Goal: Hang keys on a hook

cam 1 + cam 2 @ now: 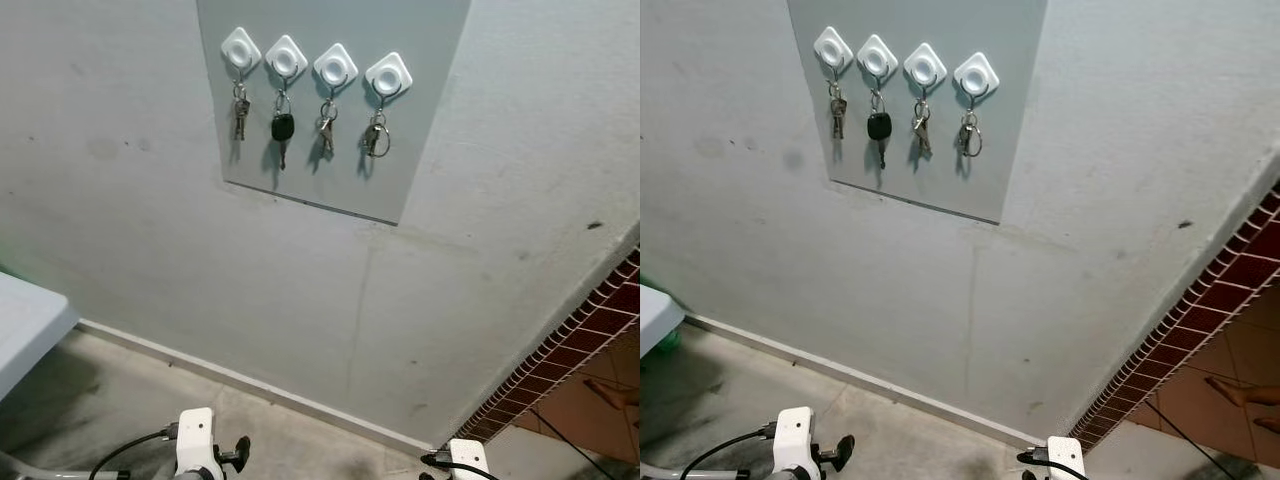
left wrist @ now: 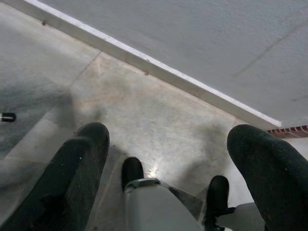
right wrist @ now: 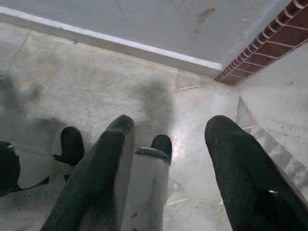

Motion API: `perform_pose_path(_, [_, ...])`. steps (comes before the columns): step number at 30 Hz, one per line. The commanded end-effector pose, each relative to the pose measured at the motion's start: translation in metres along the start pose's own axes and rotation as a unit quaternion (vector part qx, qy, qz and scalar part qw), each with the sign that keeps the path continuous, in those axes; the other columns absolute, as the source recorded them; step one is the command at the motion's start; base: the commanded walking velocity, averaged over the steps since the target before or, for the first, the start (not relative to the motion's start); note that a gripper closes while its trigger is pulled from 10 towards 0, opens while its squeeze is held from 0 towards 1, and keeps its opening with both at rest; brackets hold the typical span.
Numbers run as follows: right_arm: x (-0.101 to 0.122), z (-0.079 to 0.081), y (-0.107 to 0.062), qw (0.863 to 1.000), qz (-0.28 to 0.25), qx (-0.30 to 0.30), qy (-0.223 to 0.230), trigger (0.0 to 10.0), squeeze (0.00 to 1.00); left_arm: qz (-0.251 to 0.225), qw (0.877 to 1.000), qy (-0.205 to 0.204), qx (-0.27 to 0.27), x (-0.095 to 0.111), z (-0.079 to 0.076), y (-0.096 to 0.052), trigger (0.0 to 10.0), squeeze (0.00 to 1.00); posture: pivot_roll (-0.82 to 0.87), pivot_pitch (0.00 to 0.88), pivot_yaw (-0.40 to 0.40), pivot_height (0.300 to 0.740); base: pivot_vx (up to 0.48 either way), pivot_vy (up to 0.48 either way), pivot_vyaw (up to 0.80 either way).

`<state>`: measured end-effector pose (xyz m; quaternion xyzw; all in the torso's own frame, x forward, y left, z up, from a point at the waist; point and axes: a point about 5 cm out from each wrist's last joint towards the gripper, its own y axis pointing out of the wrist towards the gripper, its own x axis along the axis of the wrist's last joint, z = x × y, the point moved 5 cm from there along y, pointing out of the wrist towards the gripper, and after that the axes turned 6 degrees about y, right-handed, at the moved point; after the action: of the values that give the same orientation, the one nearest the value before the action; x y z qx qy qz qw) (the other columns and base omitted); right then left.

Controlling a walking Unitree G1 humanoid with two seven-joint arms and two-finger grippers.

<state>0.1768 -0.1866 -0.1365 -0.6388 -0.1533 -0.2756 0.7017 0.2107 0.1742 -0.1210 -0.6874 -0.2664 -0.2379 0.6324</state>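
A grey panel (image 1: 400,150) on the wall carries a row of white diamond-shaped hooks (image 1: 286,57), and each one has keys hanging from it. The second hook from the left bears a black-headed key (image 1: 283,128); silver key bunches (image 1: 376,136) hang from the others. Both arms hang low at the bottom edge of the eye views, far below the panel. My left gripper (image 2: 168,159) is open over the floor with nothing between its fingers (image 2: 77,168). My right gripper (image 3: 166,144) is open too, also holding nothing.
A grey plaster wall (image 1: 150,200) fills the front, with a white skirting strip (image 1: 250,380) at the floor. A red brick band (image 1: 590,330) runs up at the right. A pale table edge (image 1: 30,320) juts in at the left. A person's bare foot (image 1: 1245,392) shows at far right.
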Motion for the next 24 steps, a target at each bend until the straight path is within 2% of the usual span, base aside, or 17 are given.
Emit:
perform_pose_path(1, [0.0050,-0.0017,0.0009,1.000,-0.005,-0.003,0.009,10.0,0.00,0.000,1.000,-0.004,0.001,0.0000,0.0013,-0.0001,10.0,0.00,0.02,0.000,-0.018,0.732,0.000,0.000,0.00])
perform_pose_path(24, [0.0048,-0.0008,0.0011,1.000,-0.003,-0.001,0.013,10.0,0.00,0.011,1.000,-0.012,0.003,-0.0059,0.0028,-0.0015,10.0,0.00,0.02,0.000,-0.017,0.732,0.000,0.020,-0.72])
